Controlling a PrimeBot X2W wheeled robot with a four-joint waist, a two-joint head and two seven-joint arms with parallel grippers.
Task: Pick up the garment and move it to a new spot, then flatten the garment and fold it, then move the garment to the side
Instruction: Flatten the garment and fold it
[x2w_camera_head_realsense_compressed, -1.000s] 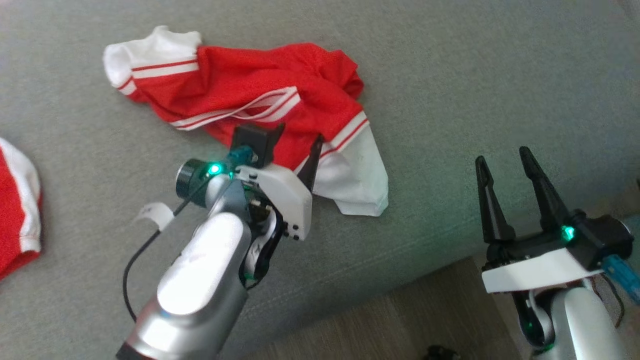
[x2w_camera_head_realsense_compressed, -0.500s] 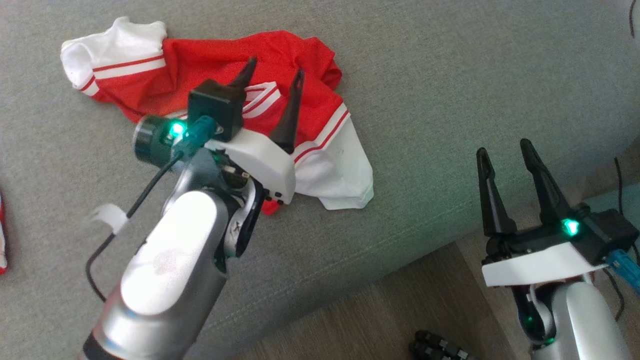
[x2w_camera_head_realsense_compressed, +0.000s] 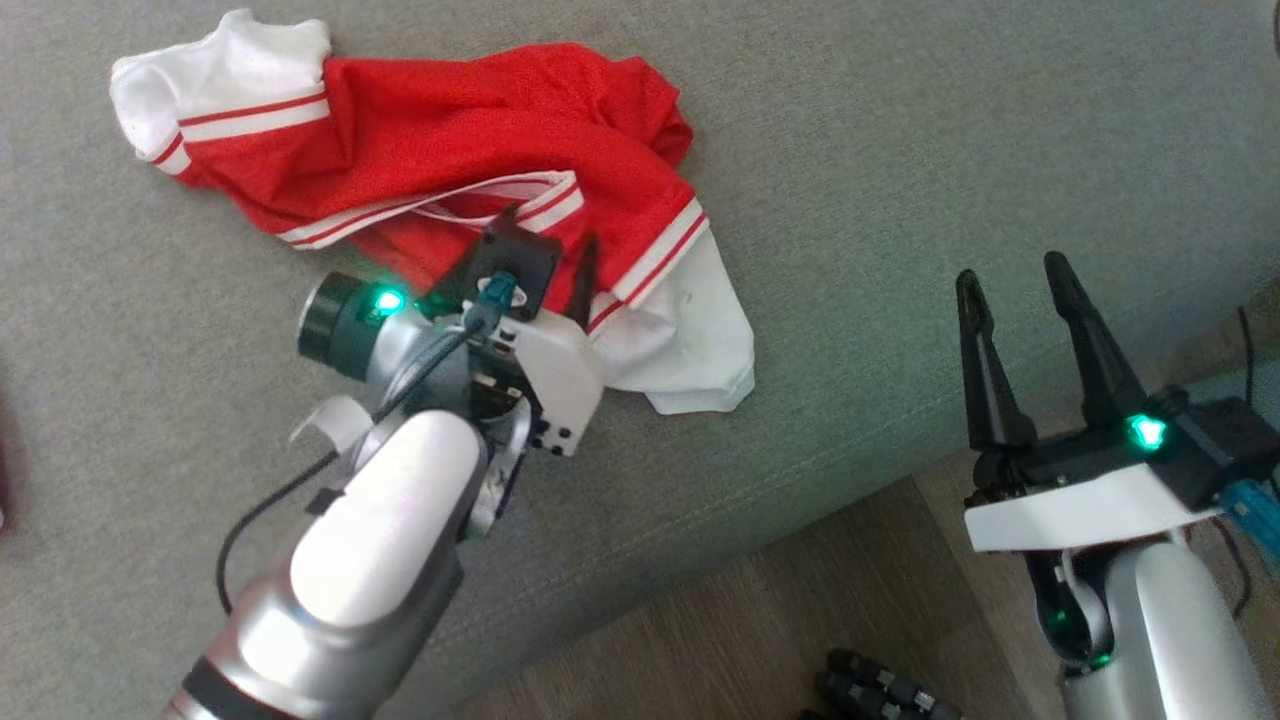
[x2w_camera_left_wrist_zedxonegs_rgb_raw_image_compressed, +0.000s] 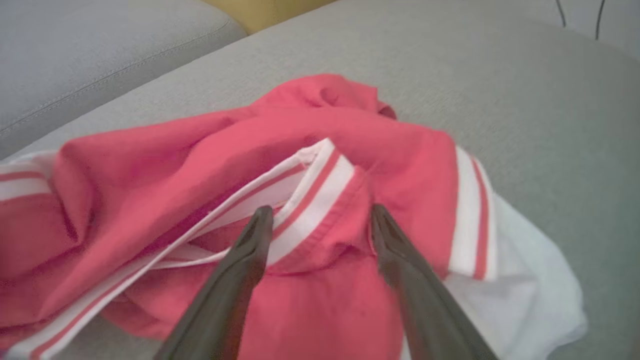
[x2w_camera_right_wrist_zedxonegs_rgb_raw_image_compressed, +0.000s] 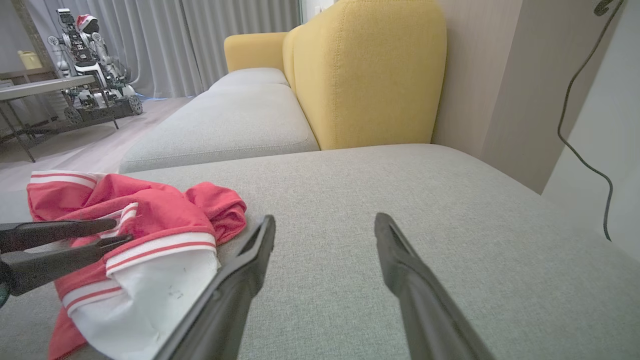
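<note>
On the grey sofa (x2w_camera_head_realsense_compressed: 900, 150) the crumpled garment (x2w_camera_head_realsense_compressed: 480, 130) is lying — left hand (x2w_camera_left_wrist_zedxonegs_rgb_raw_image_compressed: 321, 209) hovering wide above it, right hand (x2w_camera_head_realsense_compressed: 1010, 267) gaping at the near right.

The garment (x2w_camera_head_realsense_compressed: 480, 150) — its near edge hidden behind the left end effector (x2w_camera_head_realsense_compressed: 552, 226).

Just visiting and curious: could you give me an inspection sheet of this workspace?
Surface: grey sofa cushion.
Job's things: red and white garment, crumpled on the cushion.
Clutter: small dark object on the wood floor.
Grippers: left gripper open, fingers astride the garment's striped band; right gripper open, apart from the garment.
Cables: black cable by the left arm; dark cable on the wall.
Surroundings: yellow sofa back, curtains, another robot.
</note>
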